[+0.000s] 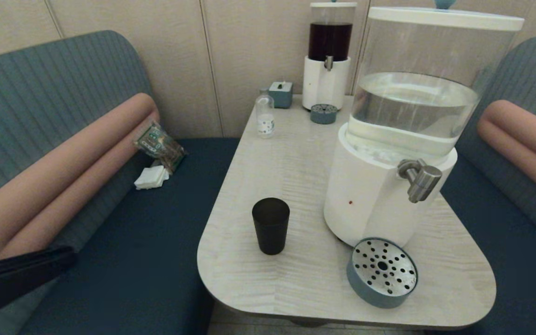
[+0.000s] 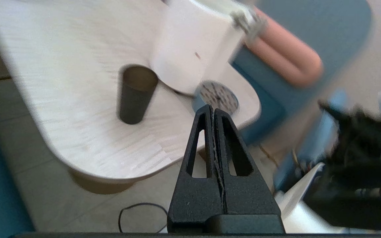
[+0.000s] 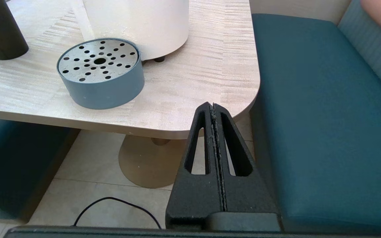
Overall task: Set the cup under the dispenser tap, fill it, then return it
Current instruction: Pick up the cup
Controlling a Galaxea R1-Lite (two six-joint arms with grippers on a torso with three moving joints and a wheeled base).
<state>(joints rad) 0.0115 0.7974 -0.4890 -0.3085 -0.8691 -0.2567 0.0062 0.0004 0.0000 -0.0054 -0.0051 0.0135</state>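
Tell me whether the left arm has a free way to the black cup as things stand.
Probably yes. The cup stands alone near the table's left front edge, apart from the dispenser, nothing before it. The left gripper is shut, though, and must open first.

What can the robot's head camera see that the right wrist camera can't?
Only the head view shows the dispenser tap, the clear water tank, the small bottle and the smaller dispenser with dark liquid. Only the right wrist view shows the right gripper, shut, below the table edge. Both show the cup, the drip tray and the table.
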